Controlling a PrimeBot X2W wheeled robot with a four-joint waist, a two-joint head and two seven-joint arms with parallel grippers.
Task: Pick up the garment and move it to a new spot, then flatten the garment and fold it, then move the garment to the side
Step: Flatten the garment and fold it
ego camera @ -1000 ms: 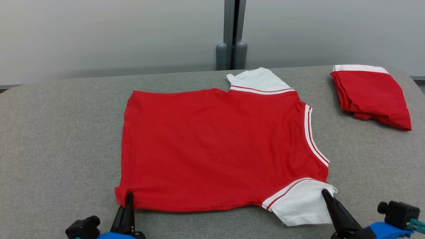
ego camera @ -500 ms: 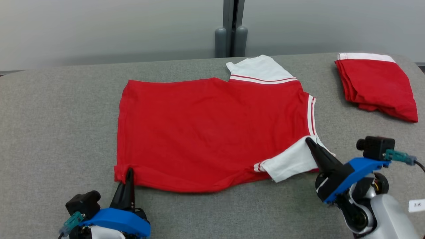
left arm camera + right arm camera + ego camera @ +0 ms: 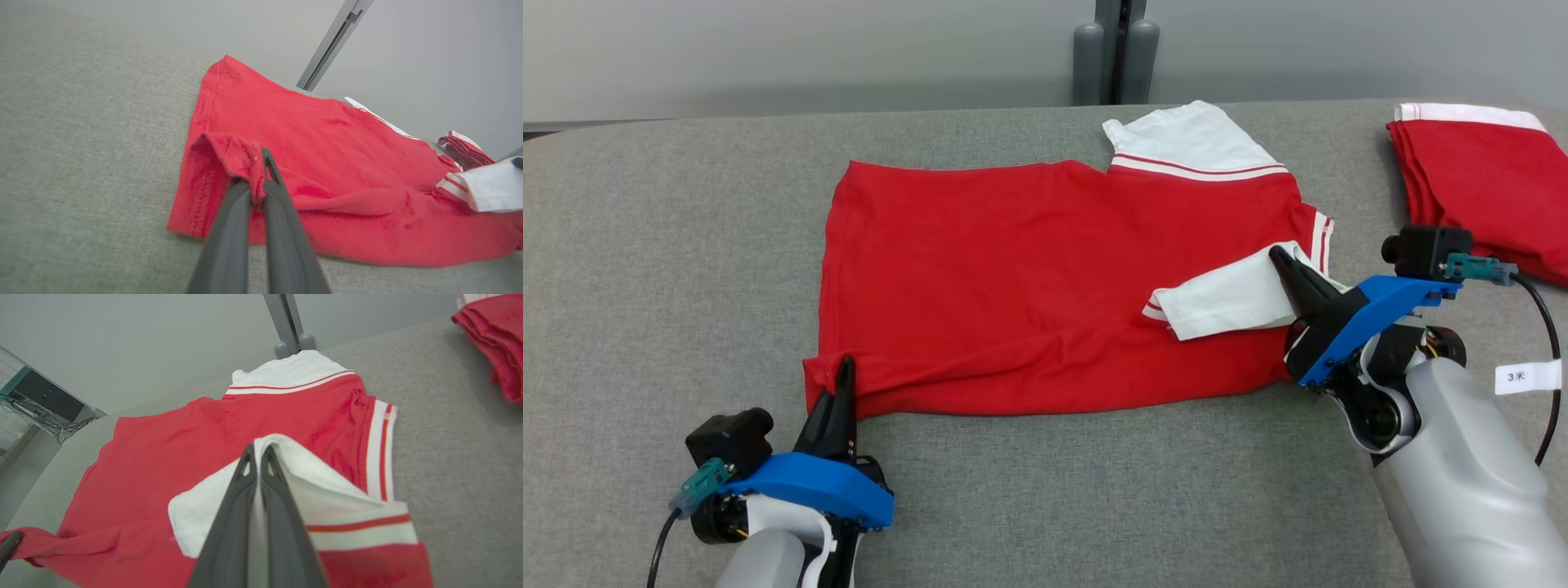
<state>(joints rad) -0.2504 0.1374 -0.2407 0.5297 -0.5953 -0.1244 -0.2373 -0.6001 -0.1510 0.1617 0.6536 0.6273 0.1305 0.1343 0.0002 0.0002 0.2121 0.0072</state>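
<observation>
The garment (image 3: pixel 1029 269) is a red T-shirt with white sleeves, spread on the grey padded table (image 3: pixel 645 245). My left gripper (image 3: pixel 843 367) is shut on its near left hem corner, pinched and slightly raised, as the left wrist view shows (image 3: pixel 261 175). My right gripper (image 3: pixel 1278 255) is shut on the near white sleeve (image 3: pixel 1225 298), which is lifted and folded over the red body; in the right wrist view the white cloth wraps the gripper (image 3: pixel 257 451). The far sleeve (image 3: pixel 1188 139) lies flat.
A second, folded red garment (image 3: pixel 1486 184) lies at the table's far right. A grey post (image 3: pixel 1115 49) stands behind the table against a pale wall. Bare grey table surface surrounds the shirt on the left and near sides.
Both grippers have carried the shirt's near edge away from me: the right one has drawn the white sleeve up and over the body, and the left hem corner has moved forward. The camera also shifted.
</observation>
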